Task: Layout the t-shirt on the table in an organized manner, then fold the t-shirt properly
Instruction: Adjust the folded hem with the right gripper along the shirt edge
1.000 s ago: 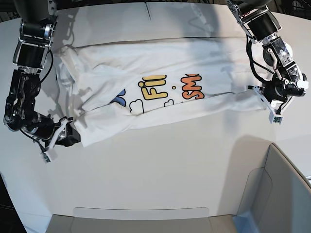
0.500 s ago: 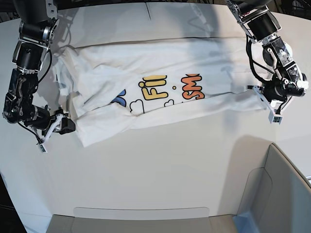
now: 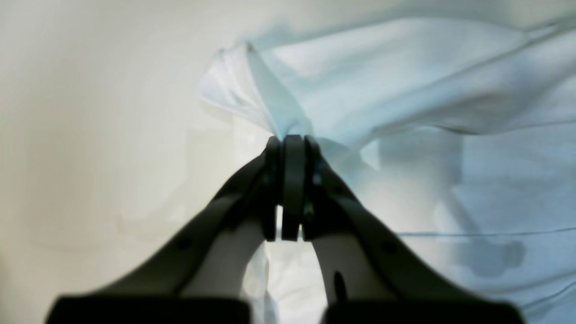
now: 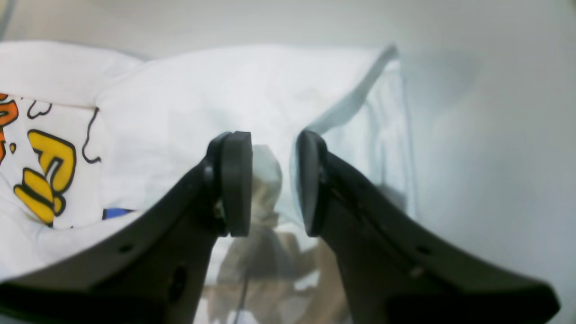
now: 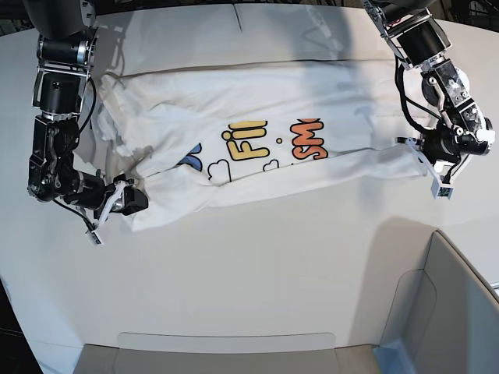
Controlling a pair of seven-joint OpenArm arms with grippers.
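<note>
The white t-shirt [image 5: 265,140] lies spread sideways on the table [image 5: 273,265], with yellow and orange print facing up and its left part rumpled. My left gripper [image 5: 421,153] is at the shirt's right end. In the left wrist view its jaws [image 3: 292,144] are shut on a pinch of white cloth [image 3: 405,90]. My right gripper [image 5: 139,199] sits low at the shirt's lower left corner. In the right wrist view its jaws [image 4: 272,184] stand apart, with the cloth's edge [image 4: 225,90] just beyond the fingertips.
A grey-white bin wall [image 5: 444,312] rises at the front right corner. A flat panel [image 5: 226,343] lies along the table's front edge. Bare tabletop stretches in front of the shirt.
My right gripper drew back left from the shirt's lower left corner, then came right again to the cloth's edge, lower down. That corner has shifted slightly. The left arm stayed still.
</note>
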